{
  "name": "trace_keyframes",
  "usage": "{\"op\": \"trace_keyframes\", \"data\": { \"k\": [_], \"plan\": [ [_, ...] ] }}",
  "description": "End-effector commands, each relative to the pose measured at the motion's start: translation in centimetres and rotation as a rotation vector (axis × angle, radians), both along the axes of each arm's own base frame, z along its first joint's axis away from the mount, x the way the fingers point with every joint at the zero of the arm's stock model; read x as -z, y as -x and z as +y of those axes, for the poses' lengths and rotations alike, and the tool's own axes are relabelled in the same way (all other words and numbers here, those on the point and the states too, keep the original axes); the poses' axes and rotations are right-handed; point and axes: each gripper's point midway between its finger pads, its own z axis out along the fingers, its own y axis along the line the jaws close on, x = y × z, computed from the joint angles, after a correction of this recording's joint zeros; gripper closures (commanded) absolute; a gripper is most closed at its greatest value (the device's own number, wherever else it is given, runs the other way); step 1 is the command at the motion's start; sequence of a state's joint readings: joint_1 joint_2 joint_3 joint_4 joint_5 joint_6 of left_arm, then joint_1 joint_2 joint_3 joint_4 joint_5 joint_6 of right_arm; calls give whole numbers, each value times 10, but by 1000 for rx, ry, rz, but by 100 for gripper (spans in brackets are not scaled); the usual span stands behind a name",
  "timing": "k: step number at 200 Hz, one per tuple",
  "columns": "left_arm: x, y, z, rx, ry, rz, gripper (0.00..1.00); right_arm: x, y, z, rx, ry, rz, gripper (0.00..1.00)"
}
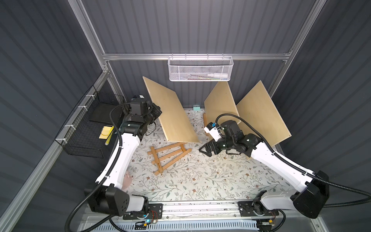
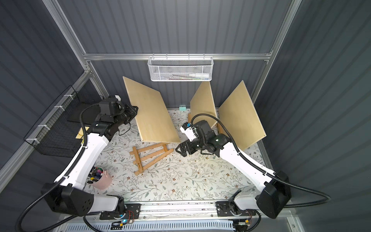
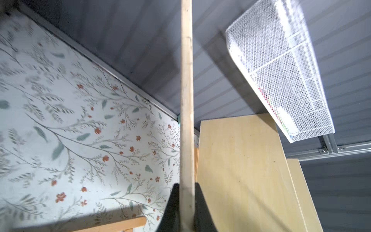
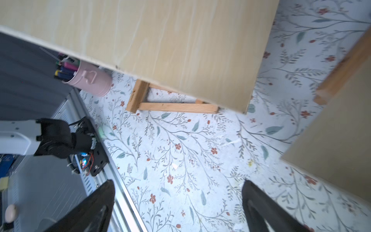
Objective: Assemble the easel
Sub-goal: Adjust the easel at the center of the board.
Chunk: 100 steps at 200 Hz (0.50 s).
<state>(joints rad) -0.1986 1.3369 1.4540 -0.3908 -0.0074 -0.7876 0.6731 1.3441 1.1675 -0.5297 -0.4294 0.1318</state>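
Observation:
The wooden easel frame point(image 1: 168, 155) point(image 2: 150, 155) lies flat on the floral table, also seen in the right wrist view point(image 4: 174, 107). My left gripper point(image 1: 158, 112) point(image 3: 186, 186) is shut on the edge of a pale wooden board point(image 1: 170, 112) point(image 3: 185, 100). The board stands tilted on edge, and its low end hangs over the far end of the easel frame. Just right of the frame, my right gripper point(image 1: 204, 149) point(image 4: 178, 182) is open and empty, well above the table. Whether the board point(image 4: 160, 44) touches the table cannot be told.
Two more wooden boards point(image 1: 220, 104) point(image 1: 261, 114) lean at the back right behind the right arm. A white mesh basket point(image 1: 200, 69) hangs on the back rail. A black wire basket point(image 1: 88, 128) hangs on the left. A pink cup of pens point(image 2: 100, 178) stands beside the left arm.

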Motion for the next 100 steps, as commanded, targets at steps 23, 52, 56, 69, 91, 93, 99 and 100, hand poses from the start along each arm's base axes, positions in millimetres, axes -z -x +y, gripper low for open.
{"op": "trace_keyframes", "data": {
  "k": [23, 52, 56, 69, 91, 93, 99, 100],
  "plan": [
    [-109, 40, 43, -163, -114, -294, 100, 66, -11, 37, -19, 54, 181, 2],
    [-116, 57, 56, -212, -168, -311, 100, 113, -49, 49, 114, 179, 293, 2],
    [-117, 60, 58, -218, -175, -312, 100, 118, -53, 51, 129, 192, 311, 2],
    [-120, 66, 63, -233, -202, -321, 100, 131, -58, 62, 133, 203, 377, 2],
    [-121, 74, 72, -271, -239, -326, 100, 150, -61, 79, 116, 236, 447, 2],
    [-121, 74, 72, -273, -242, -325, 100, 152, -60, 80, 112, 240, 455, 2],
    [-121, 76, 74, -279, -249, -327, 100, 157, -61, 83, 117, 247, 470, 2],
    [-121, 76, 74, -280, -251, -327, 100, 159, -61, 84, 118, 250, 474, 2]
  ]
}}
